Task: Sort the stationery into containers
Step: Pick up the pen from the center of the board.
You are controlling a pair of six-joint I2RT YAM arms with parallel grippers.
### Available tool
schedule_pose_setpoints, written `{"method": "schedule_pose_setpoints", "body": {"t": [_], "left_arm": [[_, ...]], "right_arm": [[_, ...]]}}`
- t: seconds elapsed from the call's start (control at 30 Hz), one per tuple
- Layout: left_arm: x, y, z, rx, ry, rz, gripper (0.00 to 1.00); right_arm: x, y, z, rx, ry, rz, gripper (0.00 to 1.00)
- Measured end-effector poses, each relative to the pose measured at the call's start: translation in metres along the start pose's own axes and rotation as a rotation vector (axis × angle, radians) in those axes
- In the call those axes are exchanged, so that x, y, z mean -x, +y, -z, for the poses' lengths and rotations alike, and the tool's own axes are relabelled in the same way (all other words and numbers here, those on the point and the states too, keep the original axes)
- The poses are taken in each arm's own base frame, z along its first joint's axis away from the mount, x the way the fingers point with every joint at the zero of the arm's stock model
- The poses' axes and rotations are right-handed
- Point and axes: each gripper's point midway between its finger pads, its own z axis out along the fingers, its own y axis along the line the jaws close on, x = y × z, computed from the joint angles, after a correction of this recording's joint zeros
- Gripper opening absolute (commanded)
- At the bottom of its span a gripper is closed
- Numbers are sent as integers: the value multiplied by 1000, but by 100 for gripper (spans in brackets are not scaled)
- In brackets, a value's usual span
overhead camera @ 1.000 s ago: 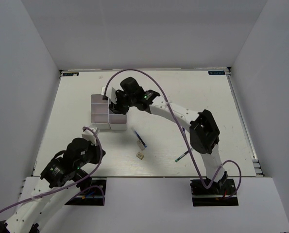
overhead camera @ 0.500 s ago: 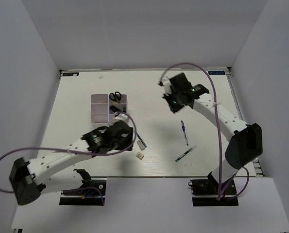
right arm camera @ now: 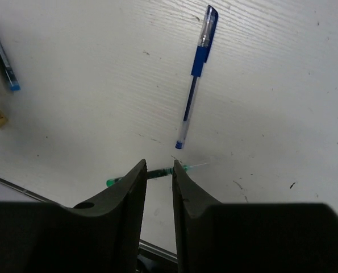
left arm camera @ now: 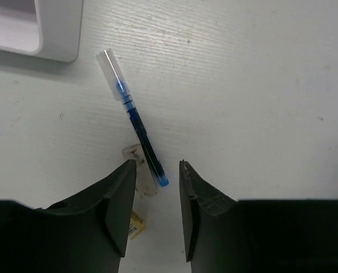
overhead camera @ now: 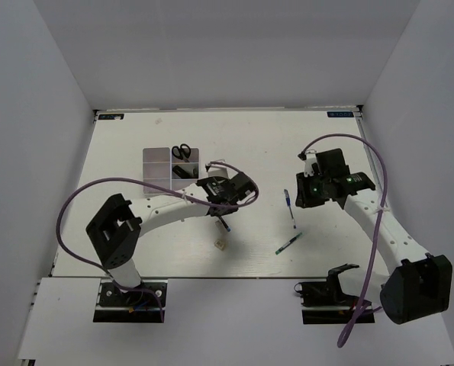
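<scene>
The containers are a white divided tray [overhead camera: 156,169] at the back left, with black-handled scissors [overhead camera: 182,151] in one compartment. A thin blue pen with a clear cap [left arm camera: 133,116] lies on the table just past my open left gripper [left arm camera: 157,165], and nothing is between its fingers. A small beige eraser [left arm camera: 137,222] peeks out beside the left finger. My right gripper [right arm camera: 159,166] hangs over the table with its jaws narrowly open and nothing in them. A green pen [right arm camera: 117,181] lies below its tips. A thicker blue pen [right arm camera: 196,74] lies beyond them.
The tray's corner [left arm camera: 49,31] shows at the top left of the left wrist view. The table's near edge [right arm camera: 151,248] runs just under the right gripper. In the top view the eraser [overhead camera: 221,245] sits between the two arms.
The left arm has swung right, to the thin blue pen by the tray. The right arm has left the tray and moved right, over the blue and green pens.
</scene>
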Motion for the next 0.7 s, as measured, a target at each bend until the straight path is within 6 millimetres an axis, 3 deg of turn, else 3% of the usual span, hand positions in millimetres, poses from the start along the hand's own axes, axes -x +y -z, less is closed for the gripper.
{"method": "schedule_pose_setpoints", "body": {"t": [0.17,0.33,0.7], "left_arm": [[2,7,-29,49,44,89,44],[-11,6,-44,79,86,98,44],[-21,6,-51,107,111,151,45]], "right_arm": [[-5,-8,-4,15,4,-69,28],[-3,-9,-3,39,-10,-94,28],[-3,-14,-1,63,-34,-139,30]]}}
